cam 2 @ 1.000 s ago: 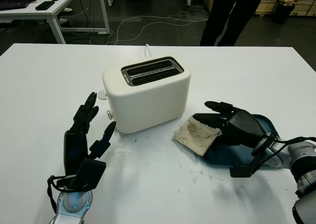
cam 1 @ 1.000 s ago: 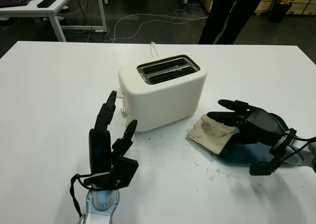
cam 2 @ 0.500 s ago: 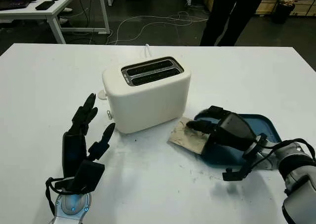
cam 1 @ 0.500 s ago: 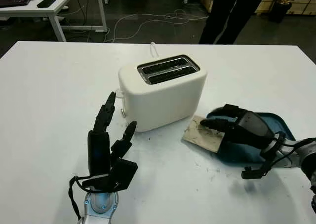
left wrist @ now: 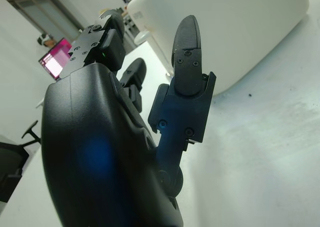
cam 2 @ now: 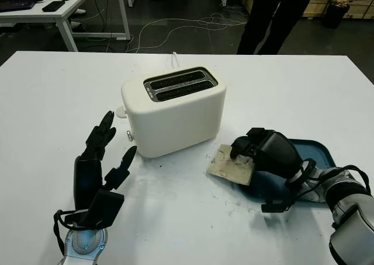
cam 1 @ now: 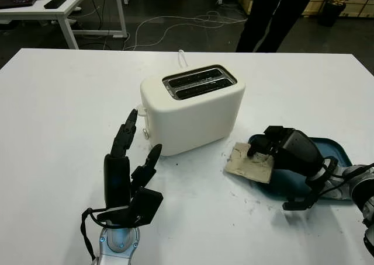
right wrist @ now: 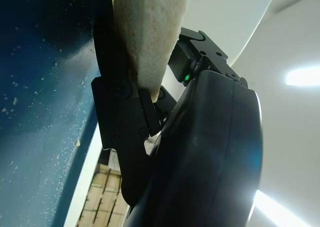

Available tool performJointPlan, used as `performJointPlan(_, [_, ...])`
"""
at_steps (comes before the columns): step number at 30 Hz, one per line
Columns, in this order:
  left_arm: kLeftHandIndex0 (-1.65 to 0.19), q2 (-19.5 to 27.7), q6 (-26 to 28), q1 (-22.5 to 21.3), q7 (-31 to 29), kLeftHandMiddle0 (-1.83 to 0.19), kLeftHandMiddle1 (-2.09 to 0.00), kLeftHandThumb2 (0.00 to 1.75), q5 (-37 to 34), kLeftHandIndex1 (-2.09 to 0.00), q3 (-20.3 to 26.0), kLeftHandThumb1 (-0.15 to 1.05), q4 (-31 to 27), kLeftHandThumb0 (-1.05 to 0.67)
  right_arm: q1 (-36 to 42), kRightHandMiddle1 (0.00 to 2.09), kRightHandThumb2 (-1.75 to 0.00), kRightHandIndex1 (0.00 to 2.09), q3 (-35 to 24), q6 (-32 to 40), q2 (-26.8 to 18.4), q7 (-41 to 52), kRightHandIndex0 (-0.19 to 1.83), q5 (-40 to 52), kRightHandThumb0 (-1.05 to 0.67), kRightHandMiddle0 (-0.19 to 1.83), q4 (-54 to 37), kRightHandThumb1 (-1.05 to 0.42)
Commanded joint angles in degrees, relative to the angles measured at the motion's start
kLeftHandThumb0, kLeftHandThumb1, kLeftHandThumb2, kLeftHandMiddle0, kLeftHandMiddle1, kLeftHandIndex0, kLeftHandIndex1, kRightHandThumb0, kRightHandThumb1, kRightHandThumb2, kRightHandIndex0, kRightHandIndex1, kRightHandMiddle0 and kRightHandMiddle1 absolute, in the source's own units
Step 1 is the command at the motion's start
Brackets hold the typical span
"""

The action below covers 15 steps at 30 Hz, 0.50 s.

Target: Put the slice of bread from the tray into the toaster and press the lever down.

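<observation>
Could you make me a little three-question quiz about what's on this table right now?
1. True or false: the slice of bread is already inside the toaster.
2. Which hand grips the bread? A) left hand B) right hand C) a person's hand
3. Fill in: the bread lies partly over the edge of the blue ____.

Key:
1. False; both slots are empty, and the bread sits beside the toaster.
2. B; the right hand is closed on it, while the left hand is open near the toaster's lever end.
3. tray.

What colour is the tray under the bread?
Dark blue: the tray shows best in the right eye view.
</observation>
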Motion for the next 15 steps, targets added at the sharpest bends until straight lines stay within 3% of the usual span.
performJointPlan(1, [-0.32, -1.4, 0.3, -0.5, -0.2, -0.17, -0.49, 0.25, -0.4, 0.0, 0.1, 0.92, 0.0, -0.5, 0.6, 1.52, -0.09, 1.75, -0.6, -0.1, -0.6, 0.8, 0.89, 1.0, -0.49, 0.64, -0.6, -0.92])
performJointPlan(4, [-0.32, -1.2, 0.0, -0.6, 0.0, -0.18, -0.49, 0.25, -0.1, 0.0, 0.2, 0.92, 0.3, -0.5, 0.4, 1.69, -0.08, 1.75, -1.8, 0.1, -0.7, -0.1, 0.82, 1.8, -0.46, 0.54, -1.5, -0.92])
performJointPlan(8, [-0.32, -1.3, 0.5, -0.6, -0.3, -0.18, -0.48, 0.25, -0.3, -0.01, 0.2, 0.92, 0.1, -0.52, -0.2, 1.74, -0.11, 1.75, -6.0, -5.1, -2.5, 7.9, 0.81, 7.2, -0.37, 0.5, -3.9, -0.92])
performJointPlan(15, [-0.32, -1.8, 0.0, -1.0, 0.0, -0.18, -0.48, 0.24, -0.7, 0.0, -0.1, 0.92, 0.9, -0.5, 1.3, 1.75, -0.32, 1.75, -16.5, -13.5, -7.9, 37.3, 0.81, 25.3, -0.39, 0.45, -14.1, -0.92])
